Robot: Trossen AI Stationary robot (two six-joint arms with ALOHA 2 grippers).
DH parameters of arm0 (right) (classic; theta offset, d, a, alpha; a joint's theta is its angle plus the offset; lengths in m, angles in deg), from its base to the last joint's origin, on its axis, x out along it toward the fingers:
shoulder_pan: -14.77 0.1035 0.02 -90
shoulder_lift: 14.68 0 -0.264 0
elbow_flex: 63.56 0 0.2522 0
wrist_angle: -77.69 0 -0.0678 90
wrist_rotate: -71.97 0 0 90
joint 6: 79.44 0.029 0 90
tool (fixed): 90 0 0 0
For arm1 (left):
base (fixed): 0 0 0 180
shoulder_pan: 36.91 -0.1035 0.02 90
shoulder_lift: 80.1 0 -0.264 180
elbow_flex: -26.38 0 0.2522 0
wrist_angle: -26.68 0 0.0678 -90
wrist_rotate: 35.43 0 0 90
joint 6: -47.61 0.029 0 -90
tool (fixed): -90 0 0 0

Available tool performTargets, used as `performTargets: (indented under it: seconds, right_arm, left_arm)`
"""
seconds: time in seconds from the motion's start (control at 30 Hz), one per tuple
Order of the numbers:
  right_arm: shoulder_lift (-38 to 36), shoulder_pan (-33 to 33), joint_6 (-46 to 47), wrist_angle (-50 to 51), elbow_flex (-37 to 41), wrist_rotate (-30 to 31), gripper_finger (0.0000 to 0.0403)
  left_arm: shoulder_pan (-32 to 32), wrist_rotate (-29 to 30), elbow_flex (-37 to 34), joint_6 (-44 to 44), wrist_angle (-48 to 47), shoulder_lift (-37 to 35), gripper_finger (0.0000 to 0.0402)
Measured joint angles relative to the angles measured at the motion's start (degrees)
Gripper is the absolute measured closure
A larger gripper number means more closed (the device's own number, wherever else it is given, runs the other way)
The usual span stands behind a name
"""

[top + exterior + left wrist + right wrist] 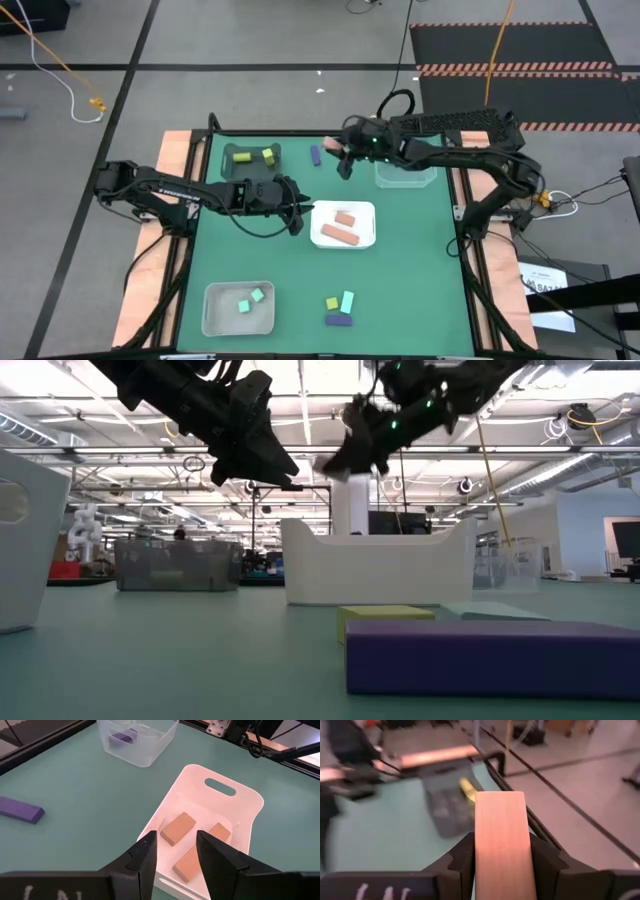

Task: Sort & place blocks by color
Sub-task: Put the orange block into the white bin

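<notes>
From above, the right claw (341, 160) hangs over the far side of the desk (420, 270), clamped on a salmon-pink bar (333, 146); a purple bar (315, 156) lies just beside it on the desk and the clear tray (405, 176) sits on its other side. The left claw (297, 212) hovers at the edge of the white tray (365, 238), which holds more pink blocks. From desk level, both claws hang high above the white tray. The left wrist view shows that claw's fingers apart and empty over two pink blocks (178, 828). The right wrist view shows the pink bar, smooth, flat-sided and rectangular, gripped across its width. It looks stiff and light, probably a little slick, so a grip on the long flat sides near mid-length suits it.
</notes>
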Motion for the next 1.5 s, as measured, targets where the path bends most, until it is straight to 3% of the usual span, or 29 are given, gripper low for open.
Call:
performTargets:
  seconds: [0.33,0.67,0.87,1.07,1.27,1.5]
  right_arm:
    - [-8.05,11.11,-1.28,-3.17,0.00,-0.04,0.0283]
    - [-10.28,18.82,-1.46,-7.28,0.00,0.03,0.0283]
    - [-10.28,23.03,2.56,-4.86,0.00,0.07,0.0282]
    - [-10.25,27.99,12.30,2.92,0.02,0.57,0.0282]
    - [-10.17,32.72,20.23,4.33,6.97,12.47,0.0282]
    - [-10.15,33.42,32.62,1.71,18.88,21.77,0.0282]
  left_arm:
    - [0.12,0.01,0.00,-0.03,-0.03,0.00,0.0261]
    - [0.12,0.00,0.00,-0.02,-0.11,0.00,0.0261]
    - [0.12,0.00,0.00,-0.03,-0.35,0.00,0.0261]
    - [0.41,0.02,0.00,-0.01,-0.61,0.00,0.0261]
    - [1.54,0.00,0.00,0.02,-0.60,0.00,0.0261]
    - [2.61,0.00,0.00,0.02,-0.55,0.00,0.0261]
